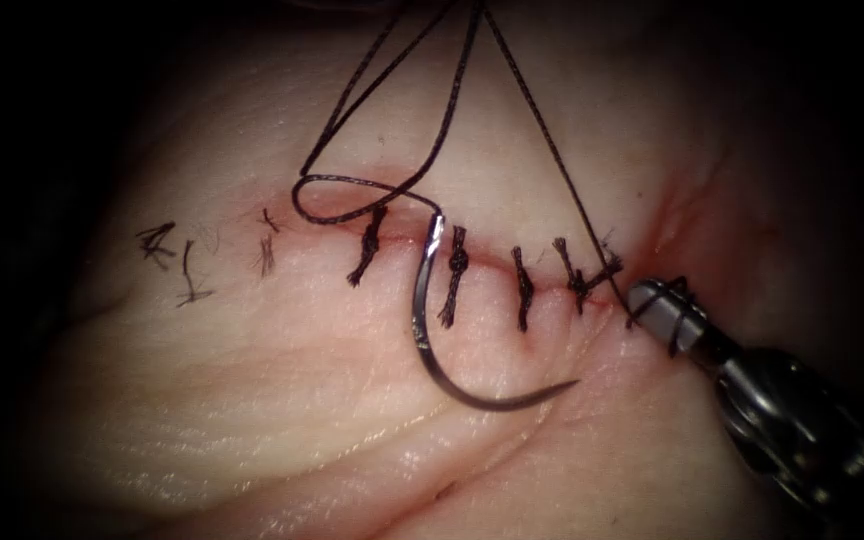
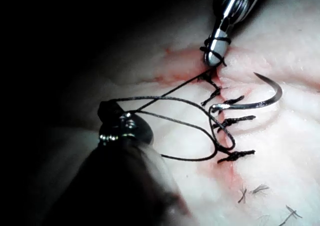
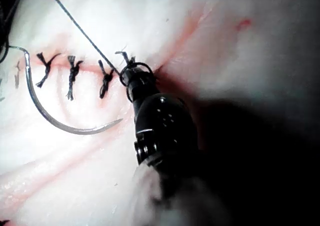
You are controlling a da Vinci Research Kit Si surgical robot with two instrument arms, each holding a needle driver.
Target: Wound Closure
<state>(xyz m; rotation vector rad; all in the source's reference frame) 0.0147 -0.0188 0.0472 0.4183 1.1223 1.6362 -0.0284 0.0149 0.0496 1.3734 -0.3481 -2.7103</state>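
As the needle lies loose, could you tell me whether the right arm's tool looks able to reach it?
Probably not freely: the needle lies unheld on the tissue with clear ground between, but thread is wound round the right tool, tethering it, and the left tool holds thread.

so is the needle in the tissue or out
Out: the needle lies free on the tissue, its whole curve visible, neither tool holding it.

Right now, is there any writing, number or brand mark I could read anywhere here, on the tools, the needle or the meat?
None. No words, numbers or signs can be read on the right tool, the left tool, the needle or the tissue. The dark marks on the tissue by the cut are thread knots and cut thread ends, not writing.
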